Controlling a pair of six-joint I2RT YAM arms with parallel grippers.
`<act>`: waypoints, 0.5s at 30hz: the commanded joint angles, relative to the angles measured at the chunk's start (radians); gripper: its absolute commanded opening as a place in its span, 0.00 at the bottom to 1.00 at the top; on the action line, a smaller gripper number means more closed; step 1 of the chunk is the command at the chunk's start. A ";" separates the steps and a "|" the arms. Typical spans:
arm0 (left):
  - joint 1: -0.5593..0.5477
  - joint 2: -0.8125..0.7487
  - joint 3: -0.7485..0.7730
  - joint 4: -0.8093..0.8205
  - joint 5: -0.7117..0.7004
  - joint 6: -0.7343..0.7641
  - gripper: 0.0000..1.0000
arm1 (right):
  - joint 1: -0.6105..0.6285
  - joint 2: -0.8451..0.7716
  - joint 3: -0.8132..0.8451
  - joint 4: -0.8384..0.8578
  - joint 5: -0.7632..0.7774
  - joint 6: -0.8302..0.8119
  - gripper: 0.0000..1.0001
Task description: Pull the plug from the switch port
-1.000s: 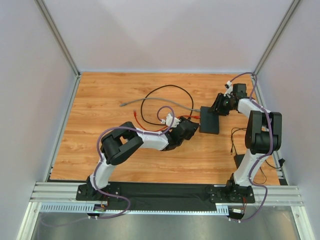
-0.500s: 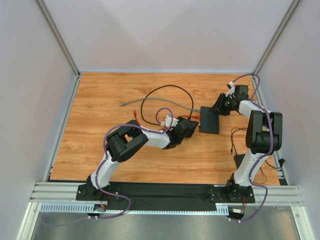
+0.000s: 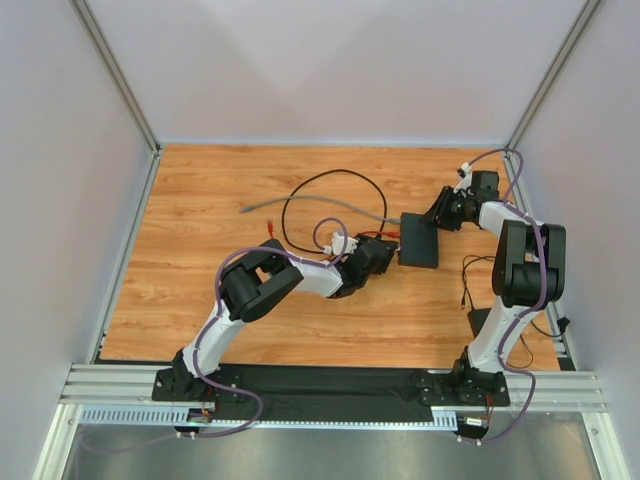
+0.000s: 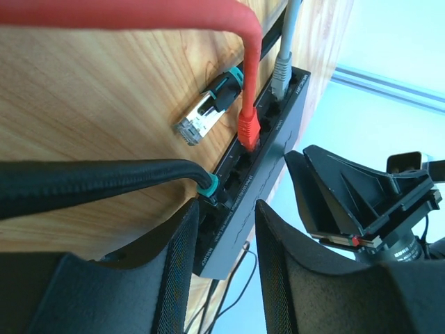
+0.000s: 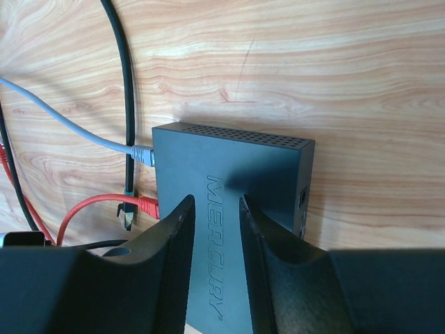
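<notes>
Hovering at switch (image 4: 268,149), left gripper (image 4: 228,209) half-spread, empty: centre on black-cable plug (image 4: 206,186), pull straight; right gripper (image 5: 215,202) spread above switch.

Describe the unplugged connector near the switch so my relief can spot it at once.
Find the flat black switch on the wooden table and its row of ports. The grey plug, red plug and black braided cable sit in ports; the loose plug lies on the wood beside the red one. Its clear tip and teal boot are fully exposed, in no port.
</notes>
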 commanded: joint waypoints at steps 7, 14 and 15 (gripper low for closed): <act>0.006 0.046 0.033 0.061 0.039 -0.073 0.43 | -0.013 0.018 -0.008 0.053 -0.041 0.014 0.31; 0.008 0.034 0.050 -0.010 0.060 -0.079 0.54 | -0.014 0.014 -0.013 0.059 -0.033 0.016 0.31; 0.008 0.039 0.048 -0.003 0.062 -0.086 0.54 | -0.014 0.017 -0.013 0.064 -0.032 0.020 0.30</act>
